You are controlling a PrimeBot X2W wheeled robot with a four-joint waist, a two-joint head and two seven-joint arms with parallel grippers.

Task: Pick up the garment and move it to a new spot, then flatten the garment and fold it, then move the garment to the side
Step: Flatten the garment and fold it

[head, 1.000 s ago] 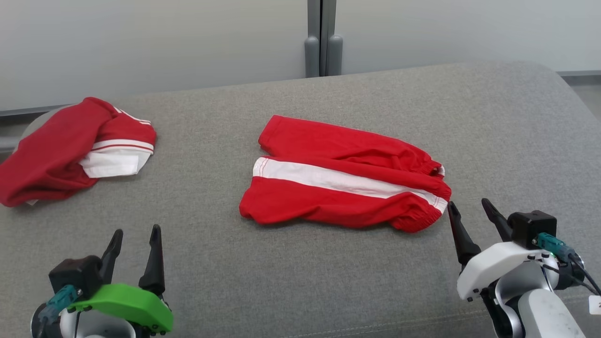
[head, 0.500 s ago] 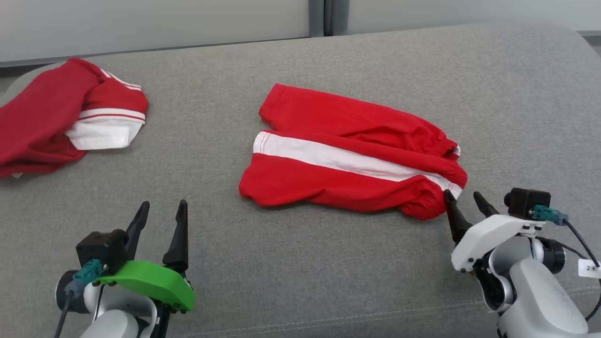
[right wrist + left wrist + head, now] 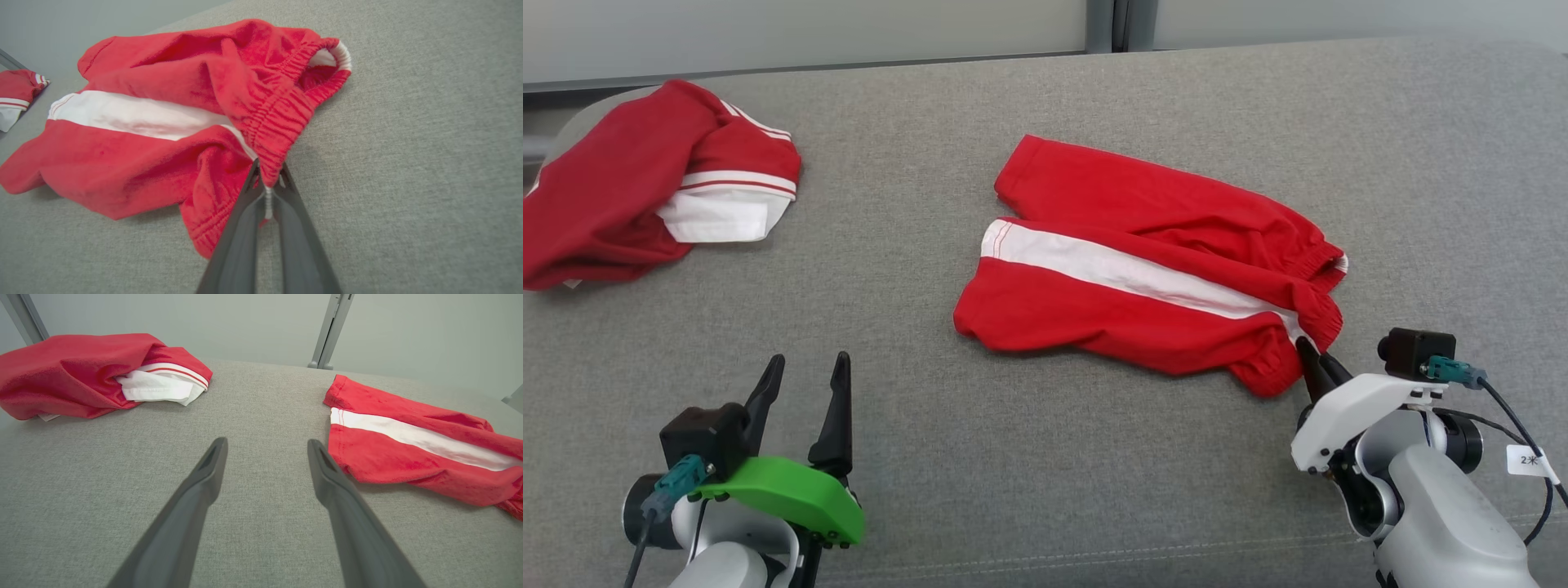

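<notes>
- We see a broad grey fabric-covered cushion (image 3: 1045, 474) spreading across the head view, with a pale wall (image 3: 809, 33) behind it.
- A little right of the middle lies the garment (image 3: 1143, 269). It is a pair of red shorts, crumpled but roughly flat on the cushion, with the leg openings toward the left and the gathered waist toward the right.
- At the far left of the cushion, well apart from the shorts, we see a second red garment (image 3: 613, 204) in a rumpled heap. White cloth and red-and-white trim show at its right side.
- The right gripper (image 3: 1313, 353), at the lower right, has its two dark fingers (image 3: 241, 241) pinched together on the near end of the shorts' elastic waistband (image 3: 282, 106). In the right wrist view we see red cloth and a sliver of white edge caught between them.
- The left gripper (image 3: 809, 359), at the lower left, has its fingers spread apart and holds nothing. It sits over bare cushion between the two garments and touches neither.
- A white stripe (image 3: 1119, 273) runs along the shorts from leg hem to waistband.
</notes>
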